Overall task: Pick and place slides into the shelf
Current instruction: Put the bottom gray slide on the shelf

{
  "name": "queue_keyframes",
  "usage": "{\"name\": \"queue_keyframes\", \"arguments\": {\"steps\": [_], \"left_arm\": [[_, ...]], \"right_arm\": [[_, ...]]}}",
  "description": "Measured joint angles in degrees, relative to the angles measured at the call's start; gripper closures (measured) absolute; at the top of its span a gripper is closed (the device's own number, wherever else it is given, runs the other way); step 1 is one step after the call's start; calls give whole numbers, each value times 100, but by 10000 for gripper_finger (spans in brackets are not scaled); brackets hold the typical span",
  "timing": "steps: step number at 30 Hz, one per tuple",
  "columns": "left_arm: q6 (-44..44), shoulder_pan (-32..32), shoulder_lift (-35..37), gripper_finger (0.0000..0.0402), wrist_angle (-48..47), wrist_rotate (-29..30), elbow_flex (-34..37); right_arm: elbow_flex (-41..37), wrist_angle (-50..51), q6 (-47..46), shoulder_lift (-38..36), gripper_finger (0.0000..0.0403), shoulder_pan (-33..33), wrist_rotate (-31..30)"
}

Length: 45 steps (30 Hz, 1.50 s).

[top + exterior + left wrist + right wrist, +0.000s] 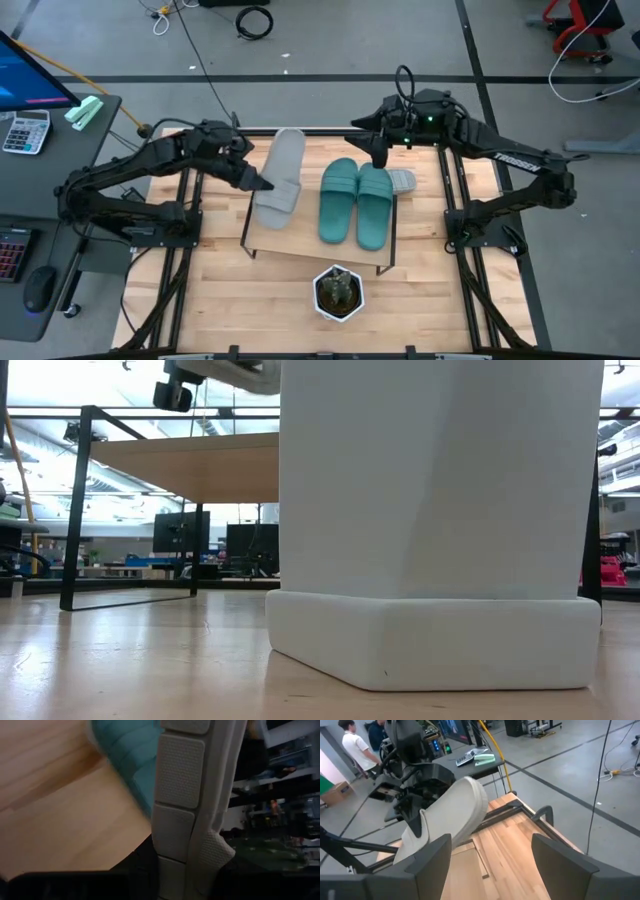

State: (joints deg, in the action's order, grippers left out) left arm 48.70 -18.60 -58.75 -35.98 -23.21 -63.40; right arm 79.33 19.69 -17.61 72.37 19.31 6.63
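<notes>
Slides are spread over the shelf (pixel 300 250), the low wooden rack with thin black legs standing mid-table. The teal pair (pixel 356 203) lies flat and side by side on the board's right half, toes toward twelve o'clock. One grey slide (pixel 280 180) is over the board's left half, its far end sticking out past the back edge toward twelve o'clock; from the right wrist it shows tilted, one end lifted. The left claw (pixel 262 184) comes in from nine o'clock and has closed on this grey slide's side edge; its own camera shows the ridged sole right against the dark fingers. The other grey slide (pixel 402 181) peeks out at about three o'clock from the teal pair, mostly covered by them and by the arm above.

The right claw (pixel 380 160) hangs over the toes of the teal pair, at about twelve o'clock of them, its fingers (pixel 432 857) spread wide with nothing between them.

A white pot (pixel 338 292) with a small green plant sits on the table (pixel 220 300) at six o'clock of the shelf.
</notes>
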Motion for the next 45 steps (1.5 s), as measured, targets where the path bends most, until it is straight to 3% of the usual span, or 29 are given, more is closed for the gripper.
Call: {"name": "queue_keyframes", "arguments": {"steps": [13,19,35,45], "left_arm": [[403,838,-12,302,-350,564,4],[1038,1449,-12,300,-440,1005,4],[2945,3111,-10,304,-858,2849,4],[3870,3879,-218,300,-907,3373,2]], "right_arm": [[0,-271,65,184,121,44,81],[0,-267,179,206,121,63,102],[1,-263,458,206,121,120,202],[0,-258,467,206,121,120,363]]}}
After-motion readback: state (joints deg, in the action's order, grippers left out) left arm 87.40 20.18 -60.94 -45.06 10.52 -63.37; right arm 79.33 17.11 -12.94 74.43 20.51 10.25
